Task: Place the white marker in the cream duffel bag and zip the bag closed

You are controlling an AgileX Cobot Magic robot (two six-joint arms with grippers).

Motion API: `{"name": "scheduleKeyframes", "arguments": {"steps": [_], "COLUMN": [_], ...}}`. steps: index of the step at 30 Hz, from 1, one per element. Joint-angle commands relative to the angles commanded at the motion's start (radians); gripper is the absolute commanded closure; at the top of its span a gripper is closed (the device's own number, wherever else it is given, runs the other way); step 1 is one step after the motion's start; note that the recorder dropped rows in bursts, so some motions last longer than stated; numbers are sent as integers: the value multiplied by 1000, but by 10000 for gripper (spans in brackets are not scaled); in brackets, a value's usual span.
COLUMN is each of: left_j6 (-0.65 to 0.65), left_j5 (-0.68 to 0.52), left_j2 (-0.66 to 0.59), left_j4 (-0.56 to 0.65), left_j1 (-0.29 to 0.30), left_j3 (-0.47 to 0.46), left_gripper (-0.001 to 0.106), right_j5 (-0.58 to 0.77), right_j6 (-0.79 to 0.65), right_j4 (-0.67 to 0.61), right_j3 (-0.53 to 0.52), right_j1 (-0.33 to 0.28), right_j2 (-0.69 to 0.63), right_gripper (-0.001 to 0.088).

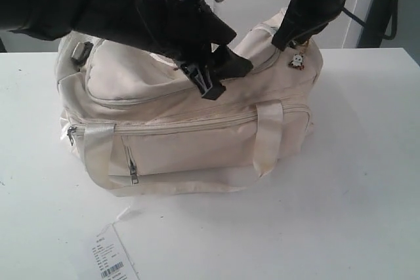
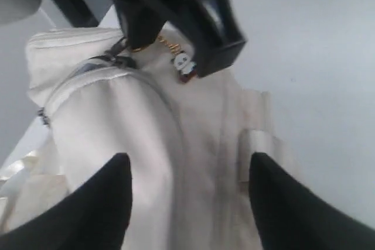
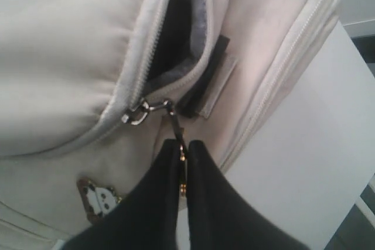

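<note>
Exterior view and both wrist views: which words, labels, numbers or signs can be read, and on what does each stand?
Nothing is legible in any view.
Paper tag on the table: printed lines and a barcode, too small and blurred to read.
Charm on the cream duffel bag: a black-and-white figure, no letters visible.
</note>
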State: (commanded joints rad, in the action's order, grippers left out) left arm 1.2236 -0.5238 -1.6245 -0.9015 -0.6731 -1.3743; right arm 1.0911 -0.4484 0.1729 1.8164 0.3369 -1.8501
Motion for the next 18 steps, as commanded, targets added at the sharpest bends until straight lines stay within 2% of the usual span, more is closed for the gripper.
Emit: {"name": "scheduleKeyframes", "arguments": {"steps": [1, 2, 3, 5, 8, 12, 13, 15, 18], "left_j6": [7, 11, 44, 84, 114, 198, 198, 193, 193], "left_j5": [-57, -43, 48, 202, 355, 383, 395, 411, 419], "left_j2": [-7, -13, -28, -60, -105, -162, -174, -183, -185], "left_j4": [10, 22, 82, 137, 155, 159, 159, 159, 159], "left_j1": [-26, -41, -84, -128, -148, -148, -148, -148, -148], "left_j3": [5, 18, 41, 58, 58, 58, 58, 58, 58], "left_gripper": [510, 496, 422, 300, 285, 331, 362, 513, 872], "right_j5": [0, 0, 2, 2, 4, -1, -1, -1, -1], "right_j6": [0, 0, 0, 0, -1, -1, -1, -1, -1], "right_j4": [0, -3, -16, -35, -42, -42, -42, -42, -42], "right_j3": [0, 0, 0, 0, 0, 0, 0, 0, 0], "right_j1": [0, 0, 0, 0, 0, 0, 0, 0, 0], "right_j2": [0, 0, 0, 0, 0, 0, 0, 0, 0], "right_gripper": [868, 868, 868, 868, 868, 868, 868, 868, 868]}}
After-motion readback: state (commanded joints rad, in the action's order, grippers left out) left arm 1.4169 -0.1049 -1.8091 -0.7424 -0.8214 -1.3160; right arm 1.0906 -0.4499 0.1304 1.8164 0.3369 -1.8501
